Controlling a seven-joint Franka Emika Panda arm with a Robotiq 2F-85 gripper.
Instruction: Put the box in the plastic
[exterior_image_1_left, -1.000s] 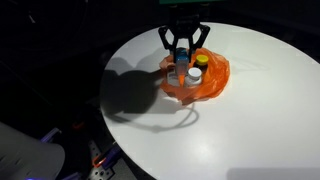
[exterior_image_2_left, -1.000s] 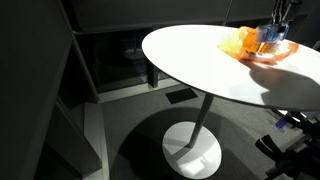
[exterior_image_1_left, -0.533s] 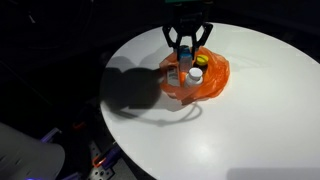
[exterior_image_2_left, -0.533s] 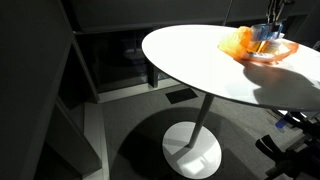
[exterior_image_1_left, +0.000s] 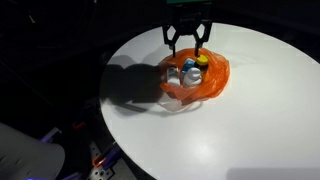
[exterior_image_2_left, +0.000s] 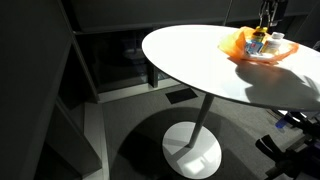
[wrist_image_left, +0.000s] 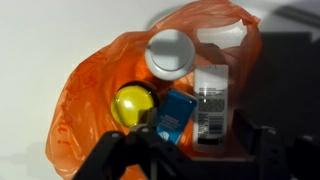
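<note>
The orange plastic (wrist_image_left: 85, 95) bag lies open on the white round table (exterior_image_1_left: 250, 130). Inside it the blue box (wrist_image_left: 172, 115) rests tilted between a yellow-lidded jar (wrist_image_left: 133, 105) and a white labelled bottle (wrist_image_left: 210, 95). A white round cap (wrist_image_left: 170, 52) sits above them. My gripper (wrist_image_left: 185, 150) hangs just above the bag, jaws apart and holding nothing. In both exterior views the gripper (exterior_image_1_left: 188, 40) (exterior_image_2_left: 268, 14) stands over the plastic (exterior_image_1_left: 212, 80) (exterior_image_2_left: 238, 42), with the box (exterior_image_1_left: 188, 70) below it.
The table (exterior_image_2_left: 190, 60) stands on a single white pedestal foot (exterior_image_2_left: 192, 150). Its near rim curves to the left of the bag. The surroundings are dark, with a wall panel (exterior_image_2_left: 35, 90) to one side.
My gripper has opened. The blue box, which sat between the fingers, now lies free in the plastic.
</note>
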